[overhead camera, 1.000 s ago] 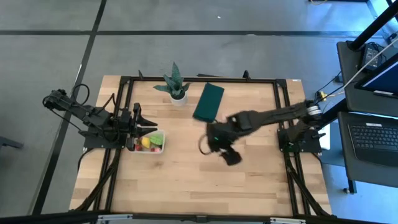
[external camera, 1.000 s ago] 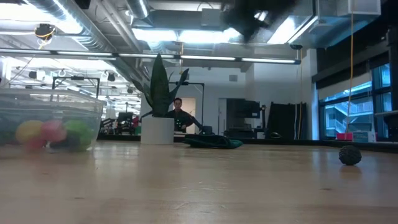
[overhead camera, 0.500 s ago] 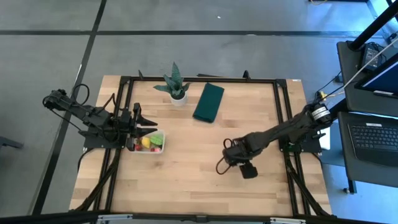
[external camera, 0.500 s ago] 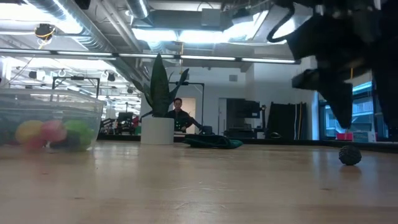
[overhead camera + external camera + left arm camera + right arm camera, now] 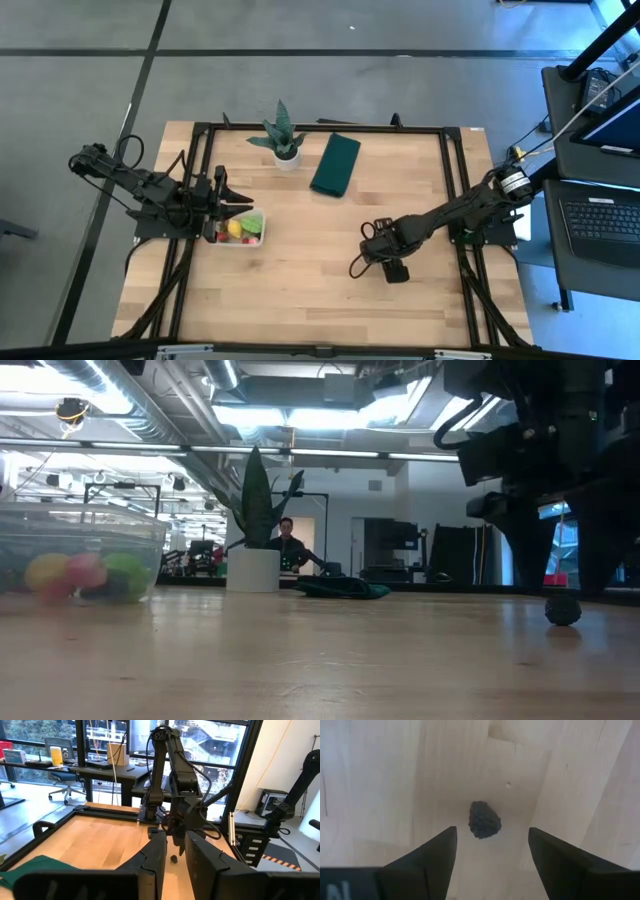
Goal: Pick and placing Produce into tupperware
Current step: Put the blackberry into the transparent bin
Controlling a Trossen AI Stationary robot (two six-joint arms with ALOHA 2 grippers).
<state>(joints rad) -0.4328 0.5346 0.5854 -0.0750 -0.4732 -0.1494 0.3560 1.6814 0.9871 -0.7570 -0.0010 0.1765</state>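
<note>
Pale wooden planks (image 5: pixel 300 290) stretch bare around my right gripper (image 5: pixel 490 852), which hangs low over the tabletop with its two dark fingers (image 5: pixel 427 862) spread wide. One small dark bumpy toy berry (image 5: pixel 484 819) lies on the wood just ahead of the open gap, touching neither finger, with free board on every side of it; across the table at surface height the same berry (image 5: pixel 562 609) sits alone beneath my gripper. My left gripper (image 5: pixel 172 857) waits beside the small shallow clear plastic container (image 5: pixel 240 228), fingers a narrow slot apart and holding nothing. Inside that container several toy pieces (image 5: pixel 85 573) show through the wall: one yellow, one pink-red, one green, and something dark behind them that I cannot make out. One potted green plant (image 5: pixel 281 137) and one dark green folded cloth (image 5: pixel 335 163) lie well apart from both grippers.
</note>
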